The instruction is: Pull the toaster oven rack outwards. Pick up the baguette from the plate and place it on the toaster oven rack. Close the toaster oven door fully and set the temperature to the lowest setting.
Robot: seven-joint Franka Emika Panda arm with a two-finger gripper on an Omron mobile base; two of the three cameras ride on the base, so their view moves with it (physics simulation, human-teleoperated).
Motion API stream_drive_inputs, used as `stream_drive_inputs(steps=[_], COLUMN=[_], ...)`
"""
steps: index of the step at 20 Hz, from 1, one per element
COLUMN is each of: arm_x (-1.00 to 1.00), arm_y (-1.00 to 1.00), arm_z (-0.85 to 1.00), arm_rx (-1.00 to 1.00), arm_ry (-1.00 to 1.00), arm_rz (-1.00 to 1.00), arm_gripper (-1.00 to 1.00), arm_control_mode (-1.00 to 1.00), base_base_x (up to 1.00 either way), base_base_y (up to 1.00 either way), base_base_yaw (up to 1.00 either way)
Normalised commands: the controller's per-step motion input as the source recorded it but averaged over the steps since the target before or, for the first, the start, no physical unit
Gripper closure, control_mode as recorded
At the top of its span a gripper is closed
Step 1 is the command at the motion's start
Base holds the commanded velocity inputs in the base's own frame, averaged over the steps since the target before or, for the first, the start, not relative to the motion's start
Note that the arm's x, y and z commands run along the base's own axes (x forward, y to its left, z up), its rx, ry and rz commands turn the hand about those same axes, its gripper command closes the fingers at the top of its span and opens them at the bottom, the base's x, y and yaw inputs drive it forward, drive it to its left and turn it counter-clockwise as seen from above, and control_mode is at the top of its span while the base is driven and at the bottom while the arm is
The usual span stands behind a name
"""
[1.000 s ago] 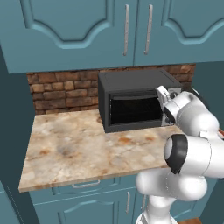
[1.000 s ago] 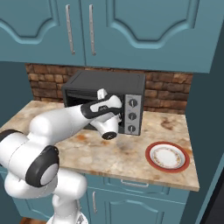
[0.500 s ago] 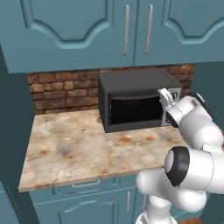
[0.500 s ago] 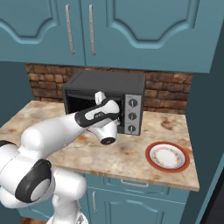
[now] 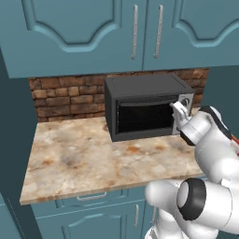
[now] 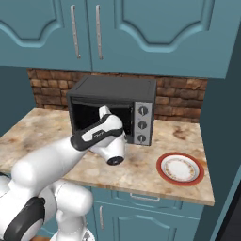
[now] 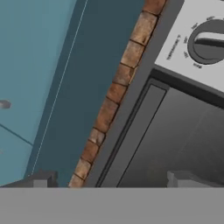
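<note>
**Spread fingers (image 5: pixel 177 110) close before the boxy black toaster oven (image 5: pixel 144 91), short of its knobs**
Stands far on the marbled tabletop (image 5: pixel 79 158) against the brick wall, dark glass door (image 5: pixel 142 116) looking shut. Round top knob (image 7: pixel 210 41) on the silver control panel lies just right of the fingers and slightly above. Cannot tell which knob sets temperature, nor make out rack or baguette behind the glass. Round white plate with orange-red rim (image 6: pixel 159 168) sits near right.
</note>
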Motion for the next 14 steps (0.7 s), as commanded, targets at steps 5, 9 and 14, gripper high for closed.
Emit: stream_drive_inputs(steps=[5, 9, 14], arm_x=[0.28, 0.50, 0.30], arm_y=[0.00, 0.01, 0.00], arm_z=[0.00, -0.01, 0.00], arm_rx=[-0.07, -0.07, -0.04], arm_ry=[0.20, 0.26, 0.19], arm_rz=[0.00, 0.00, 0.00], arm_gripper=[-1.00, -1.00, -1.00], arm_control_mode=[-1.00, -1.00, -1.00], base_base_x=[0.00, 0.00, 0.00], base_base_y=[0.00, 0.00, 0.00], base_base_yaw=[0.00, 0.00, 0.00])
